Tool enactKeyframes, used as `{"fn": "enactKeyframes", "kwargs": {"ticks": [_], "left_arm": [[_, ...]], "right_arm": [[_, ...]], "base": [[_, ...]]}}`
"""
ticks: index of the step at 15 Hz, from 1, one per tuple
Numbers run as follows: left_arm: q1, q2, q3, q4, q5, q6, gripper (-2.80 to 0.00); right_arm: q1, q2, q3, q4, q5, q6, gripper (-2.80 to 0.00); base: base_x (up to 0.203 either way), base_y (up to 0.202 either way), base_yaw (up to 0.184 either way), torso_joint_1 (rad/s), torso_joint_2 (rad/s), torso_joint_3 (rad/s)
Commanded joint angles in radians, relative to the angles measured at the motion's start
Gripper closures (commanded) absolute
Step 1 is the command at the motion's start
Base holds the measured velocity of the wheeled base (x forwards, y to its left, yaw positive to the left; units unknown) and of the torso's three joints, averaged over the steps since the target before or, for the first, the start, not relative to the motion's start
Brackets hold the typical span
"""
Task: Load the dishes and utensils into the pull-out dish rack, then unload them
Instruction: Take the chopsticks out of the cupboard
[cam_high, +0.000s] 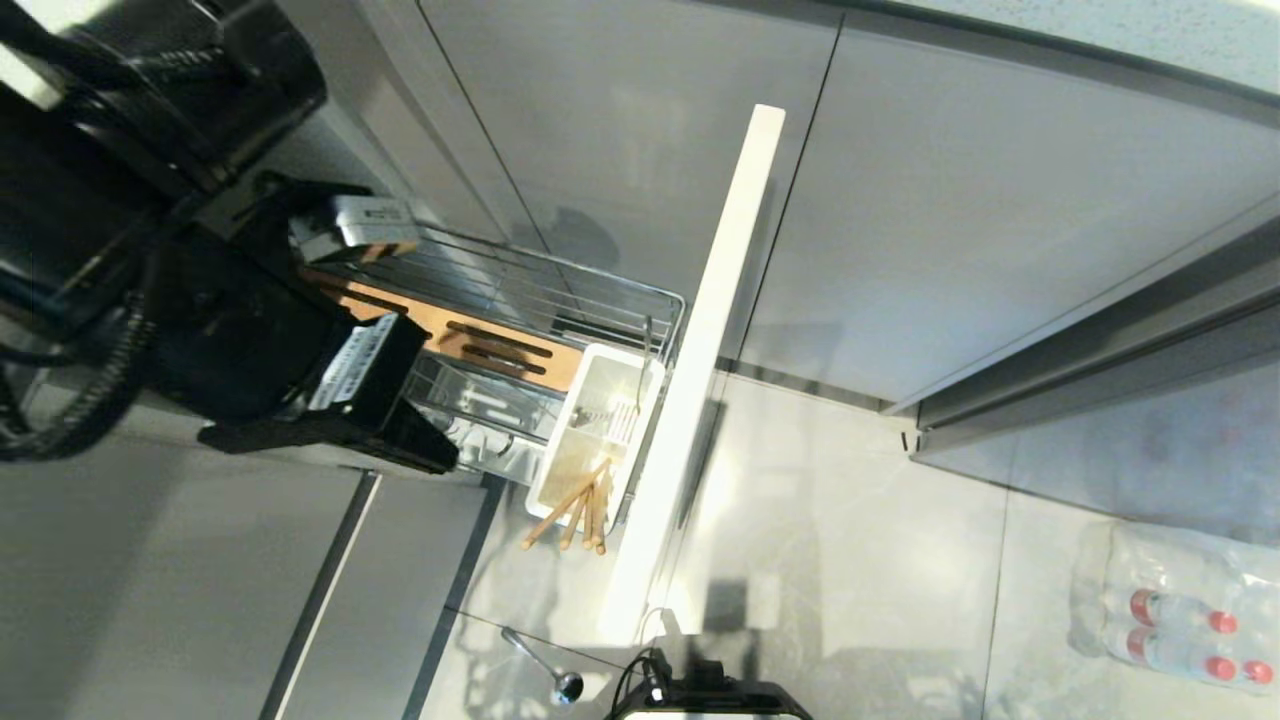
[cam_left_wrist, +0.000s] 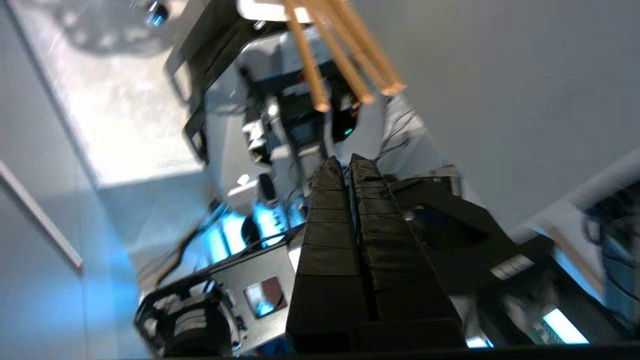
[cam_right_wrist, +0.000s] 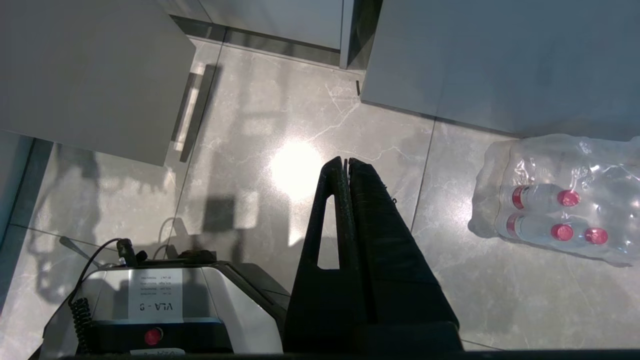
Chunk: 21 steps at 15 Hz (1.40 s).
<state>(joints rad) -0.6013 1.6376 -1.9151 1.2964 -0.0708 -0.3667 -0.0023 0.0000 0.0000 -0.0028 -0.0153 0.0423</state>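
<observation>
The pull-out dish rack (cam_high: 560, 280) stands drawn out from the cabinet, with its wooden bar (cam_high: 500, 350) and pale front panel (cam_high: 700, 370). Wooden chopsticks (cam_high: 580, 510) stand in its white caddy (cam_high: 548, 470), and their ends stick out over the floor (cam_left_wrist: 345, 65). The spoon (cam_high: 545, 668) lies on the floor in front of the rack. My left gripper (cam_high: 440, 458) hangs beside the caddy, shut and empty (cam_left_wrist: 345, 162), and the arm hides part of the rack. My right gripper (cam_right_wrist: 345, 162) is parked, shut, pointing nearly level. The dishes are out of view.
Grey cabinet fronts (cam_high: 640, 130) run behind the rack and along the left. A shrink-wrapped pack of water bottles (cam_high: 1180, 610) lies on the tiled floor at the right. My own base (cam_high: 710, 695) sits just below the rack's front panel.
</observation>
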Motion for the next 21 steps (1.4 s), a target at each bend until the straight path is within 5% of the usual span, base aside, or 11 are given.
{"fn": "enactKeyframes", "kwargs": {"ticks": [1, 3, 4, 21], "left_arm": [[-0.003, 0.072, 0.011, 0.009, 0.013, -0.006, 0.00], [-0.003, 0.122, 0.016, 0.021, 0.037, -0.009, 0.00], [-0.003, 0.146, 0.015, 0.039, 0.043, -0.008, -2.80], [0.021, 0.371, -0.002, 0.095, 0.043, -0.011, -2.80]], "right_arm": [[0.000, 0.002, 0.000, 0.000, 0.000, 0.001, 0.00], [-0.001, 0.002, 0.000, 0.000, 0.000, 0.001, 0.00], [0.001, 0.002, 0.000, 0.000, 0.000, 0.001, 0.00], [-0.001, 0.002, 0.000, 0.000, 0.000, 0.001, 0.00]], "base": [[0.000, 0.000, 0.000, 0.000, 0.00, 0.000], [0.000, 0.000, 0.000, 0.000, 0.00, 0.000], [0.000, 0.000, 0.000, 0.000, 0.00, 0.000], [0.000, 0.000, 0.000, 0.000, 0.00, 0.000]]}}
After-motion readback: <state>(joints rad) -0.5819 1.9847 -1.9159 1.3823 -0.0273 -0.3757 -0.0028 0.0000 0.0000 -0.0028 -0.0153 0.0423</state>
